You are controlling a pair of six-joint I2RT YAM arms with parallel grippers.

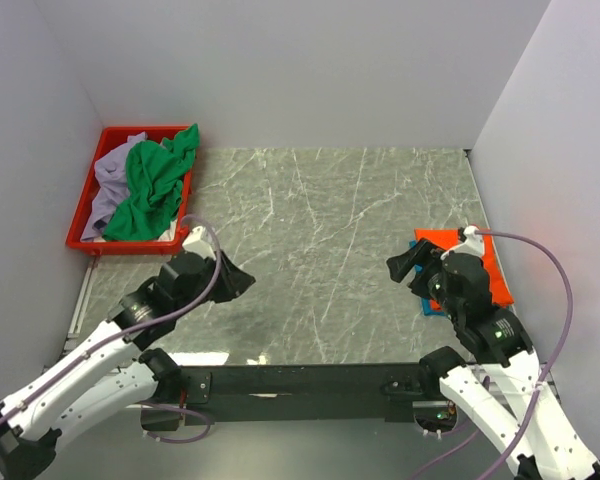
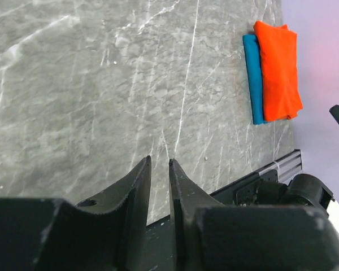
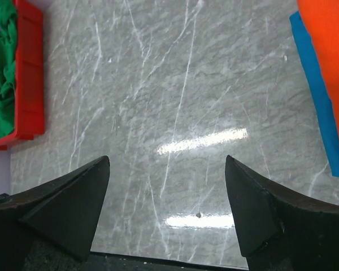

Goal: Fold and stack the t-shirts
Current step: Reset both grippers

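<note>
Presently held on the desk [image 1: 320, 220], each entry located against the red tray [image 1: 150, 129]:

1. Orange t-shirt [image 2: 278, 70]. Folded to a neat oblong at the desk edge farthest across from the tray. It lies on top of entry 2, so the stack is begun there, well apart from the unsorted cloth.

2. Teal t-shirt [image 2: 253, 79]. Folded, under the orange one. Only a strip shows, along the side that faces the tray. As the bottom layer it sets the footprint for the pile.

3. Green t-shirt [image 1: 155, 190]. Unfolded and heaped inside the tray, reaching up to its far corner and spilling over entry 4. Being uppermost, it is judged the next piece to take.

4. Lavender t-shirt [image 1: 108, 185]. Crumpled inside the tray, on the side away from the stack, partly under the green. It probably cannot be lifted cleanly until the green is out.

5. Left end effector [image 2: 160, 161]. Above bare desk, near the tray's front corner. Its fingers are parted by a narrow slit with nothing between them. The position suits a reach into the tray.

6. Right end effector [image 3: 166, 161]. Across the desk from the tray, beside the stack, over bare desk. It is released, jaws wide and empty, which suggests the stacked pair needs no holding.
</note>
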